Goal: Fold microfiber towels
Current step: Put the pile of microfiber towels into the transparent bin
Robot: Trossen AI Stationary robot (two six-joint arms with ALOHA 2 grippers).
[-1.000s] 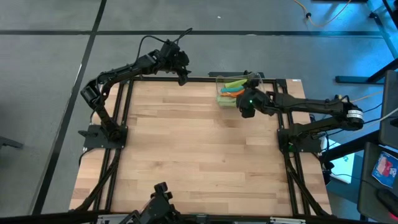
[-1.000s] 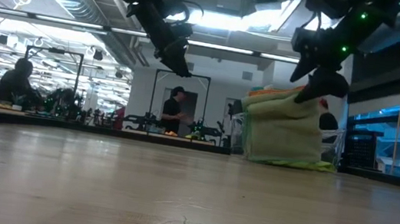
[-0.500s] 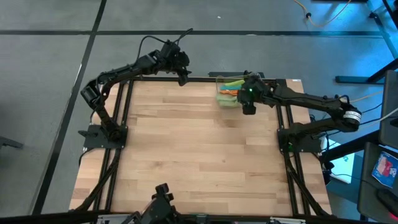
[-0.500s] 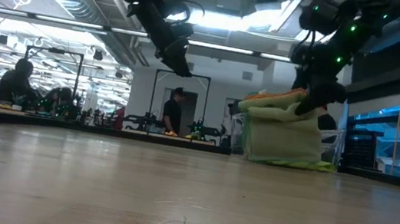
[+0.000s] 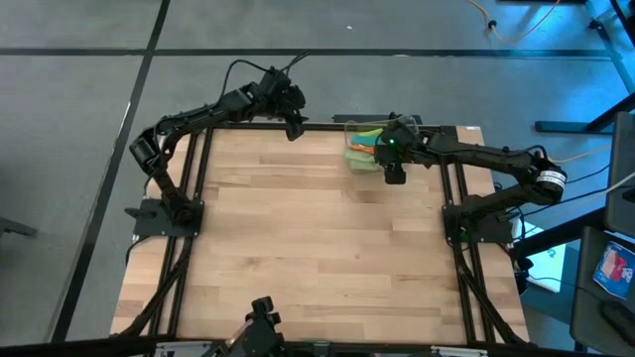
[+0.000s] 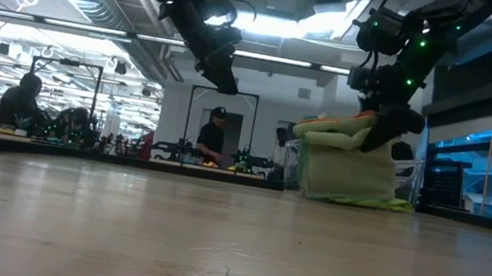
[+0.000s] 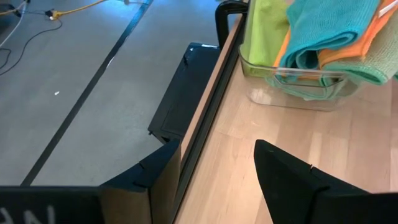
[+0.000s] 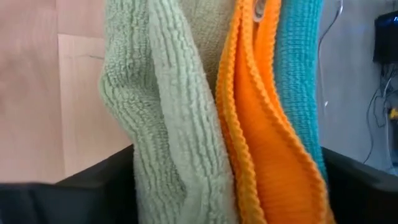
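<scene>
Robotics lab: rows of arm rigs [image 6: 76, 125].

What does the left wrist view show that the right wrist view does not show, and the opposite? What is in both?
Only the left wrist view shows the clear plastic bin standing on the table near its edge, with the lime green towel inside and the grey floor beyond. Only the right wrist view shows the weave of the pale sage green towel from very close, between the open fingers of the right gripper. Both show the orange towel lying against the teal towel, and light wood of the tabletop.
</scene>
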